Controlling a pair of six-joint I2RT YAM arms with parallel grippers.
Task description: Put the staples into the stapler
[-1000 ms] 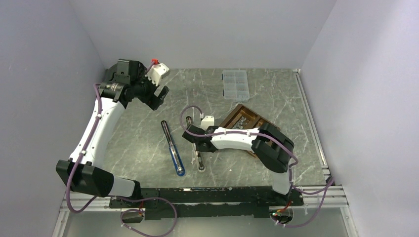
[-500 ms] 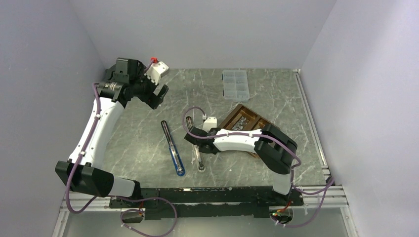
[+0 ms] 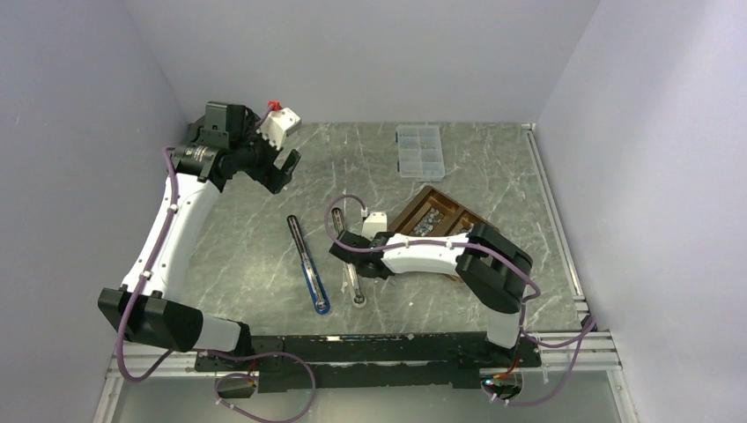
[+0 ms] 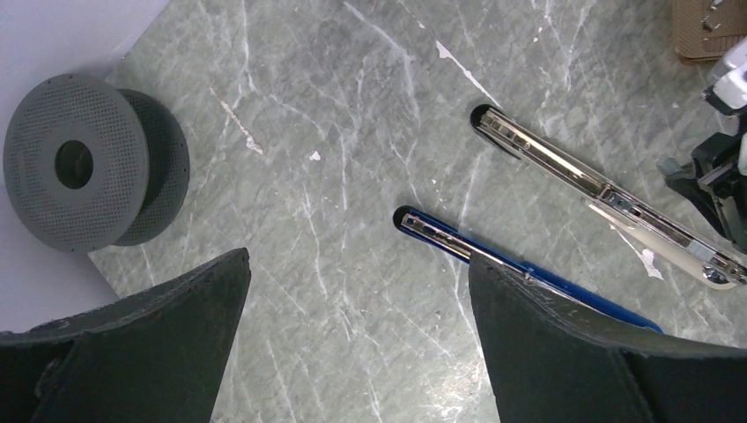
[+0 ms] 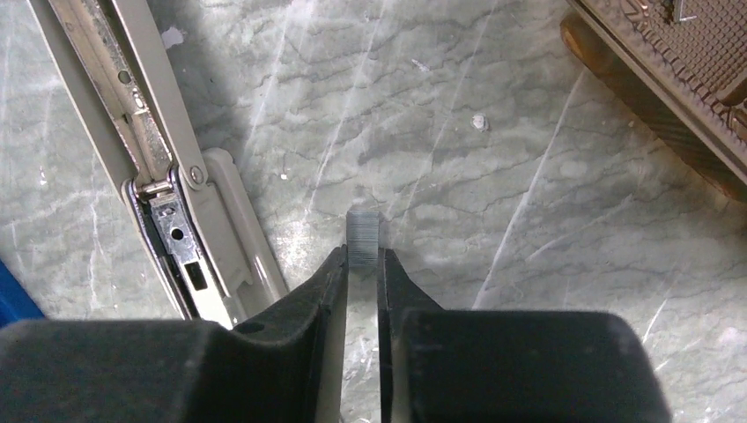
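Note:
My right gripper [image 5: 362,257] is shut on a short silver-grey staple strip [image 5: 363,233], which sticks out past the fingertips just above the table. An opened silver stapler [image 5: 163,185] lies just to its left with the magazine channel exposed; it also shows in the top view [image 3: 352,275]. An opened blue stapler [image 3: 309,266] lies further left. More staples [image 3: 426,218] lie in a brown tray [image 3: 460,211]. My left gripper [image 4: 357,291] is open and empty, raised high above the table's far left, looking down on both staplers.
A clear plastic compartment box [image 3: 419,150] stands at the back. A grey perforated round part [image 4: 79,163] sits by the left wall. The brown tray's edge [image 5: 643,97] is close on the right of my right gripper.
My right gripper has shifted a little beside the silver stapler, still holding the staple strip. The left arm has barely moved.

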